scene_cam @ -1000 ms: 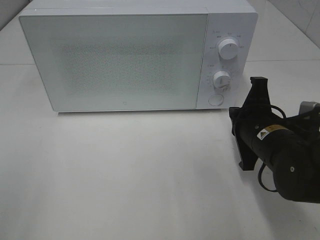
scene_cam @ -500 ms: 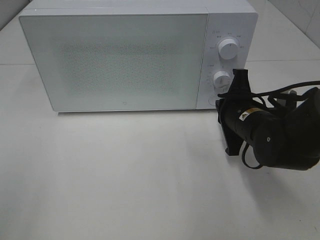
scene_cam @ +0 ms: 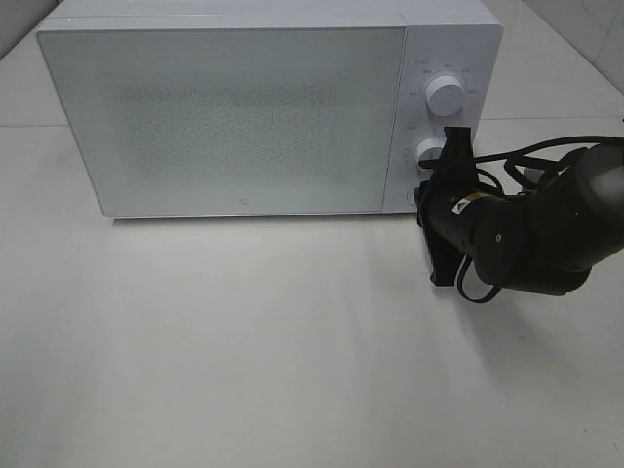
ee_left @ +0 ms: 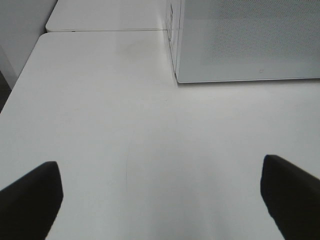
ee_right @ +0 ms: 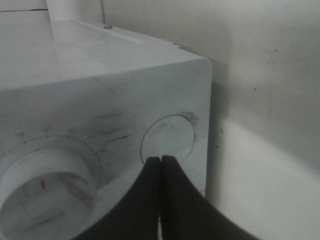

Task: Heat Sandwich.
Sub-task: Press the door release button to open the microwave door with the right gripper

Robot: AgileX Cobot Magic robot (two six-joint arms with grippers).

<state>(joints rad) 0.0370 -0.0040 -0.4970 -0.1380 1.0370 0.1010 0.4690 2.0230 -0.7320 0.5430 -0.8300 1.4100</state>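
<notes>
Contact, it seemed: your right gripper, pinched tight, touched the microwave button; left gripper gaped wide.

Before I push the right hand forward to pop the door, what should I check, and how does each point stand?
1. Is the right hand shut to a point for pressing? Ok.
2. Is its tip lined up with the round button? Ok, it sits at the button's rim. Cannot tell whether it touches.
3. Is it off the lower knob? Ok, the knob lies to one side of the fingers.
4. Is the microwave door closed and ready to release? Ok.
5. Is the left hand out of the way? Ok, it is open and empty above the table, back from the microwave.
6. Where is the sandwich? Cannot tell, no view shows it.
</notes>
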